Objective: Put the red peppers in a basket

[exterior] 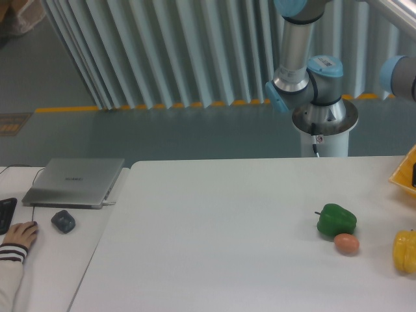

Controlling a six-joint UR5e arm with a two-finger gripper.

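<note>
At 3 o'clock we see only a dark sliver of the gripper (pixel 414 174) over the yellow basket (pixel 403 173), jaw state unreadable, with the green pepper (pixel 336 220) touching the egg (pixel 346 244).

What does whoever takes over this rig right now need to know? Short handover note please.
End effector: almost out of view at the right edge; open or shut cannot be told.
Basket: only a yellow corner shows at the right edge; its contents are hidden.
Red peppers: none visible on the table or elsewhere in view.
On the table: green pepper, an egg touching its front, yellow pepper at the right edge.
Done or left: cannot be confirmed from this view; check the basket before resuming.
</note>
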